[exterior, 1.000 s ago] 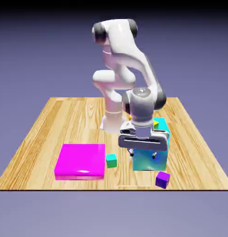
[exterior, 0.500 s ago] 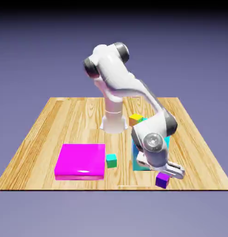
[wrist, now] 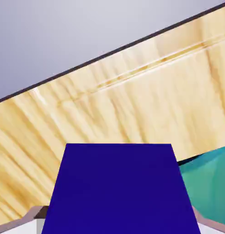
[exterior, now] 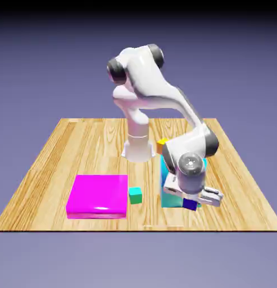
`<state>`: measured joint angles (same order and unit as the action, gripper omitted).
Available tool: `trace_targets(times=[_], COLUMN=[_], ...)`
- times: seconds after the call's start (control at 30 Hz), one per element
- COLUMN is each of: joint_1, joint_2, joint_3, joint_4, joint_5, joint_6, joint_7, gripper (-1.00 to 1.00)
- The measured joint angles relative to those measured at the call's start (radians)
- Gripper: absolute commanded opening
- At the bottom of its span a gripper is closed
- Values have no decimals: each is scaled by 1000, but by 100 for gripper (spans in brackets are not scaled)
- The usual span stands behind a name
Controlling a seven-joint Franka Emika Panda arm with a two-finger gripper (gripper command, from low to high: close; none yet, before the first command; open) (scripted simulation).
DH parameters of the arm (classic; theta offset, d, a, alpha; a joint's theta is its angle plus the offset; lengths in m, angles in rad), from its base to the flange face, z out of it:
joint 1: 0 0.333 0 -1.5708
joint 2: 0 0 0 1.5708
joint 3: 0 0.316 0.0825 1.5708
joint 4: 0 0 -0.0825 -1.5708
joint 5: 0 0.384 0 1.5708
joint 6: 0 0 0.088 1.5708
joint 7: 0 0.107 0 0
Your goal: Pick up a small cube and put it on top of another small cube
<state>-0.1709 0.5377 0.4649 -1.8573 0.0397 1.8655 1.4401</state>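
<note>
- I'm looking at a table (exterior: 45, 185) with a pale, streaky wood-grain top and a dark front edge.
- On the exterior view's left I have a broad, low magenta block (exterior: 98, 194) lying flat on it.
- Just beside that block's right side sits a small teal-green cube (exterior: 135, 196).
- Farther to the exterior view's right I see a big cyan block (exterior: 171, 194), partly hidden from me.
- The white robot base (exterior: 138, 151) stands toward the far edge.
- Near it I make out a small yellow-and-orange cube (exterior: 161, 147), partly covered; I can't tell exactly what it rests on.
</note>
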Motion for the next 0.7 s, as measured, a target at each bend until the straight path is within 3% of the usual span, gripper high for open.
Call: trace_targets(times=[0.27, 0.7], joint_1=[127, 98], joint_2=[-290, -706], joint_3=[-213, -244], joint_4=[-81, -285], joint_5=[87, 168], joint_6=[-177, -418], joint_7=[-156, -362], gripper=[-100, -100])
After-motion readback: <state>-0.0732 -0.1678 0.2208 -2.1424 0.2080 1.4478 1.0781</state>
